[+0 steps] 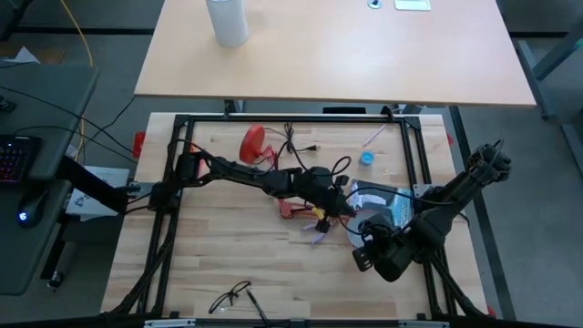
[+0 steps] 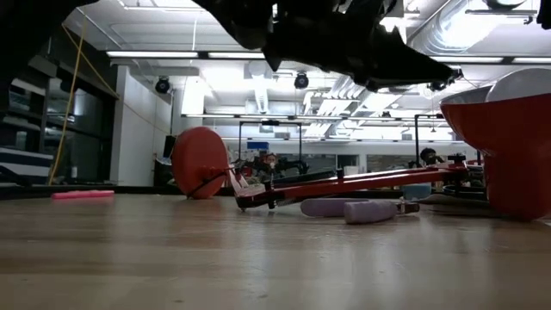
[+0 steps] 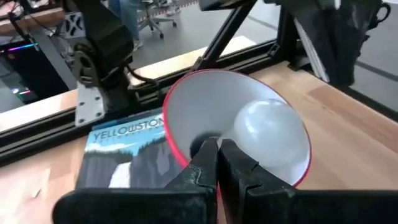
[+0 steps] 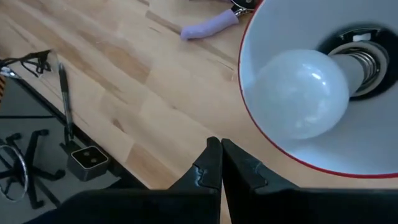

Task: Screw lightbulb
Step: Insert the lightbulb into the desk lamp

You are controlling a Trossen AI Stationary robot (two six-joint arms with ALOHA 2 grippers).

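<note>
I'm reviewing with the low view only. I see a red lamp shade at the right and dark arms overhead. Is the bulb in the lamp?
Observer: Yes. The lightbulb sits inside the shade, its base at the socket, with some thread showing.
Operator: Is either tool gripping it?
Observer: No. The right tool is shut and empty, just outside the shade's rim.
Operator: And the left?
Observer: The left tool is also shut and empty, facing the shade's mouth.
</note>
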